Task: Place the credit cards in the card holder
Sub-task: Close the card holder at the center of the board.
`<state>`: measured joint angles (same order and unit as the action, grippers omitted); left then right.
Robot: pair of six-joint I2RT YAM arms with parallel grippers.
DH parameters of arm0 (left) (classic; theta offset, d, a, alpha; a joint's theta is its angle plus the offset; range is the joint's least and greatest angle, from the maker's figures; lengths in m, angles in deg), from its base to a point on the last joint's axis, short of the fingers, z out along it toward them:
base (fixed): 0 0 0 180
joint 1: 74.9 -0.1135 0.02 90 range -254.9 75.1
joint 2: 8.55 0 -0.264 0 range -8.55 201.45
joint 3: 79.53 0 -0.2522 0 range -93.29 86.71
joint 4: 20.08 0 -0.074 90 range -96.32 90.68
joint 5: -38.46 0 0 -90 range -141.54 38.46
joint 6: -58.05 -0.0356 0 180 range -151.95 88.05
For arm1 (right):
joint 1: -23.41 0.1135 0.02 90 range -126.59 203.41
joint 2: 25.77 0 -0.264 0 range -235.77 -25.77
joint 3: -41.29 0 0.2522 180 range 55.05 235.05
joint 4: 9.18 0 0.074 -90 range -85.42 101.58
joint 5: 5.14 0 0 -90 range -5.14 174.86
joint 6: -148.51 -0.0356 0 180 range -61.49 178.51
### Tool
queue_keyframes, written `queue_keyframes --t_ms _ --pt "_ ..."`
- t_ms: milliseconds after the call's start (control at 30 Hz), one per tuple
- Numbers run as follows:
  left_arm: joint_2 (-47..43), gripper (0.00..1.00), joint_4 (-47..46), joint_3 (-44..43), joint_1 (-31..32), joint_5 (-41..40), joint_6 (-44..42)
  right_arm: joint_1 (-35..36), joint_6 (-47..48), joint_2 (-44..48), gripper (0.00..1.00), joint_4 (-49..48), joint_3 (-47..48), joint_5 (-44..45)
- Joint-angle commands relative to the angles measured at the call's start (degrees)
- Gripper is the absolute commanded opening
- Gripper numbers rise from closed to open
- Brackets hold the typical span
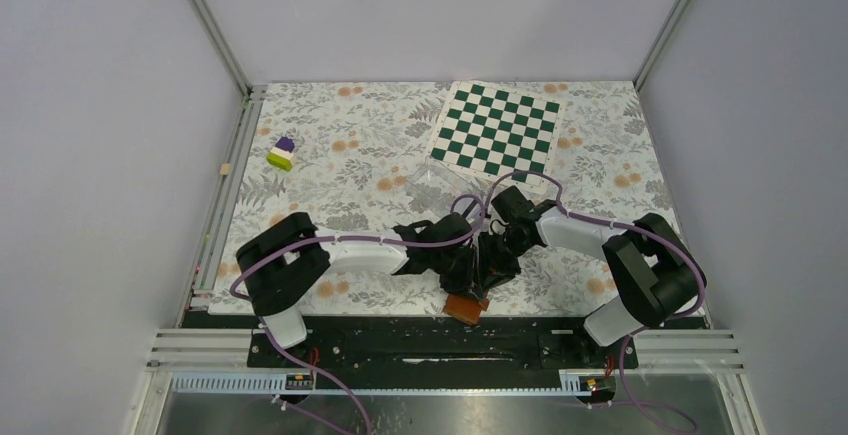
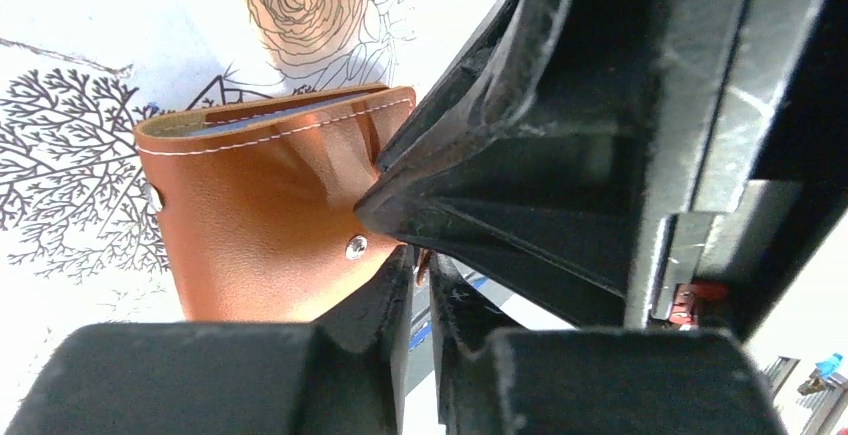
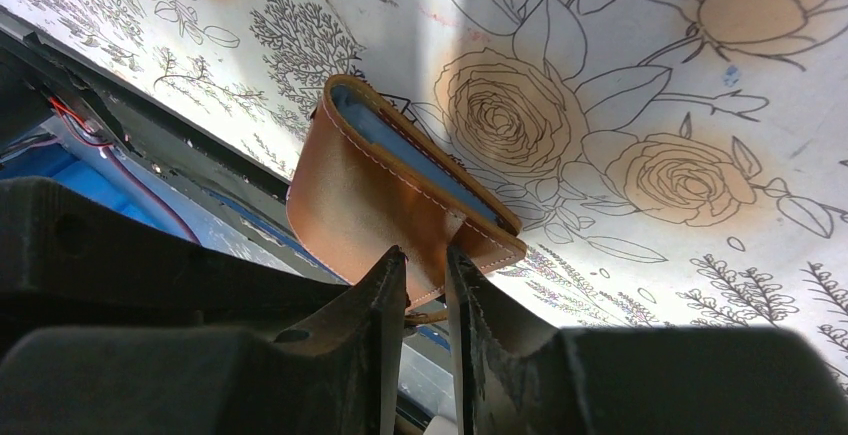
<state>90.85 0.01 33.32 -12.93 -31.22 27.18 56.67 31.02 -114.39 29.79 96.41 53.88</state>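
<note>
**Gripping the folded brown leather card holder [image 3: 365, 200]**

The right claw [image 3: 425, 263] is pinching its stitched flap. The left claw [image 2: 420, 300] is sitting nearly closed by the snap corner, grip unclear. The card holder is hovering at the near edge of the flower-printed bench [image 3: 650, 45].

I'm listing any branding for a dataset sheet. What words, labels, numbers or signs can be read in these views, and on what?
None can be read.
The card holder shows only stitching and a snap, no stamp or logo.
The chessboard has plain squares without coordinates.
The floral cloth has only drawn flowers.
The stacked block has no lettering visible.
The small boards on the front rail are too small to read.
</note>
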Motion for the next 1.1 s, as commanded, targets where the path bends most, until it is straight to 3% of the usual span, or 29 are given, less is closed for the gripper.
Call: queue_keyframes --t_ms 0,133,467,933,1067 --pt "0.0 0.09 -3.2 -0.9 0.2 0.1 -0.9 0.3 0.4 -2.1 0.29 -1.7 -1.3 3.3" --pt "0.2 0.00 -4.8 -0.9 0.2 1.0 -0.7 0.3 0.4 -2.3 0.29 -1.7 -1.3 3.3" --pt "-3.8 0.00 0.7 0.3 0.0 -4.8 -2.0 0.4 1.2 1.5 0.32 -0.2 0.1 3.4" --pt "-3.7 0.00 3.2 0.5 -1.4 -6.9 -2.0 0.4 1.3 2.2 0.36 0.3 0.2 4.0" --pt "-3.3 0.00 4.7 0.3 -1.7 -8.1 -1.4 0.4 0.9 3.0 0.42 0.9 0.4 5.2"
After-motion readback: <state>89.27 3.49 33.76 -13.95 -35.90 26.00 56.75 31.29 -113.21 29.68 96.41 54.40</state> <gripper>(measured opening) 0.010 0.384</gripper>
